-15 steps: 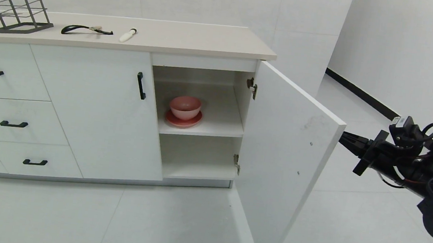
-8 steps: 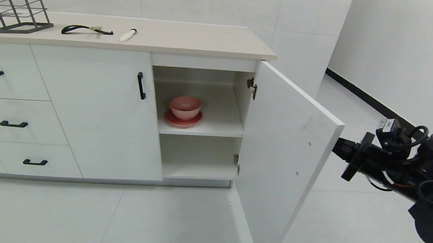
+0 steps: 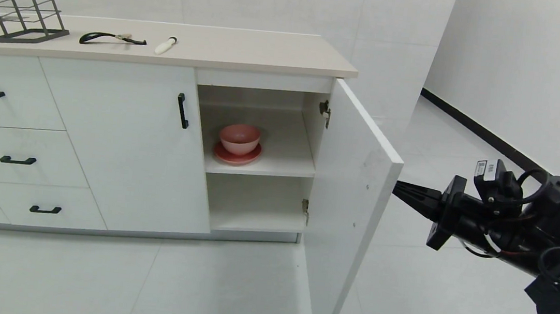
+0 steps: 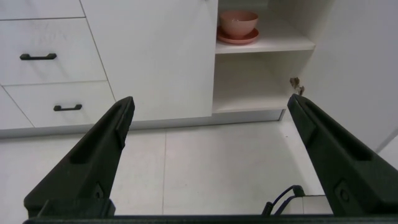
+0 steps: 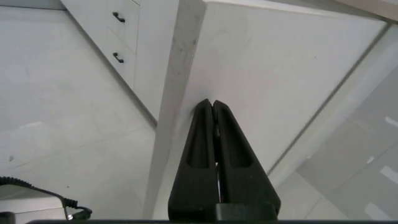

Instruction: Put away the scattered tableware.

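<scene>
Jaws of my right gripper (image 3: 397, 187) were clenched tight with nothing between them. Their tips appeared to rest against the outer face of the cabinet door (image 3: 358, 201), close to its free edge. The door stood partly open, swung out from hinges on its right side.

My left gripper (image 4: 211, 102) hung low, its jaws spread wide and released, holding nothing, aimed roughly level at the lower front of the open cabinet.

Inside, on the upper shelf (image 3: 285, 157), a pink bowl (image 3: 239, 138) sat on a pink plate (image 3: 254, 155), so I judged those two pieces put away.

On the tabletop (image 3: 250, 47), well to the left of the open compartment, a black ladle (image 3: 97, 37) and a white-handled utensil (image 3: 165, 45) lay loose, near each other but apart. A wire rack (image 3: 30, 36) stood beside them at the far left.

As I read it, the task was about halfway done: the crockery was stowed, the door wanted shutting, and the two utensils were not yet put away.
</scene>
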`<state>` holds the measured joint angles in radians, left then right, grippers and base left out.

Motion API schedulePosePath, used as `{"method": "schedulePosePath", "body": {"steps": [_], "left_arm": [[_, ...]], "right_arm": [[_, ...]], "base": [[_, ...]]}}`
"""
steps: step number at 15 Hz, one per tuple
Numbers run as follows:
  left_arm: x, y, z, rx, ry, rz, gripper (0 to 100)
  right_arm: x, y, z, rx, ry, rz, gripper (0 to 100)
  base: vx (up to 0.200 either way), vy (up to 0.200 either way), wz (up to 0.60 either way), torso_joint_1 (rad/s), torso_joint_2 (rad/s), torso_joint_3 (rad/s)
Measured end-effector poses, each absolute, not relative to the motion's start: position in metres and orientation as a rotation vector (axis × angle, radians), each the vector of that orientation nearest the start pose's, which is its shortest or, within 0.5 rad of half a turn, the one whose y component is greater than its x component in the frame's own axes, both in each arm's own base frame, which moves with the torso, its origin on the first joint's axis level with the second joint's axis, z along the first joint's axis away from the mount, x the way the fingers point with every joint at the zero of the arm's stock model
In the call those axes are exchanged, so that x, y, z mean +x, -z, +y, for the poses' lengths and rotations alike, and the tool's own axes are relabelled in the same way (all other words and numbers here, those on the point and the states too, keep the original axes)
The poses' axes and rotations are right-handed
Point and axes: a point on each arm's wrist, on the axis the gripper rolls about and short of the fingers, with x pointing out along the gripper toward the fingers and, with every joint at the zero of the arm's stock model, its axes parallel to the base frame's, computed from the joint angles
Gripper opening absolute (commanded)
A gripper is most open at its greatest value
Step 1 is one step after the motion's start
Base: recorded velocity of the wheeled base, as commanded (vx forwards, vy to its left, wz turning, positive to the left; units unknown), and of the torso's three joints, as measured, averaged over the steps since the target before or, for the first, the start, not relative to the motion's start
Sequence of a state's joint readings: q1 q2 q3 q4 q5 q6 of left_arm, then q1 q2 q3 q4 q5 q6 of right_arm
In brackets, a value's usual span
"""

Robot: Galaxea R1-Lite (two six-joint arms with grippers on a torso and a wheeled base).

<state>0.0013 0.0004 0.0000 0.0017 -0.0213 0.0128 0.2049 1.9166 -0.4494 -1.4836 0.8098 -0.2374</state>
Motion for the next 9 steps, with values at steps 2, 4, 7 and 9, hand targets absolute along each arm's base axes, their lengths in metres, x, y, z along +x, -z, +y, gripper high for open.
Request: {"method": "schedulePosePath", "body": {"steps": [2, 4, 7, 9], "left_arm": [[-0.023, -0.075, -0.001, 0.012, 0.02, 0.002, 100], [-0.023, -0.075, 0.0, 0.011, 0.02, 0.002, 100], [-0.023, -0.075, 0.0, 0.003, 0.019, 0.002, 100], [-0.023, -0.075, 0.0, 0.003, 0.019, 0.002, 100]], "right_arm": [[0.278, -0.12, 0.093, -0.218, -1.02, -0.145, 0], [0.277, -0.121, 0.111, -0.214, -1.055, -0.157, 0], [0.285, -0.121, 0.136, -0.213, -1.085, -0.181, 0], [0.29, -0.118, 0.145, -0.211, -1.102, -0.184, 0]], "base": [[0.0, 0.0, 0.0, 0.0, 0.0, 0.0], [0.0, 0.0, 0.0, 0.0, 0.0, 0.0], [0.0, 0.0, 0.0, 0.0, 0.0, 0.0], [0.0, 0.0, 0.0, 0.0, 0.0, 0.0]]}}
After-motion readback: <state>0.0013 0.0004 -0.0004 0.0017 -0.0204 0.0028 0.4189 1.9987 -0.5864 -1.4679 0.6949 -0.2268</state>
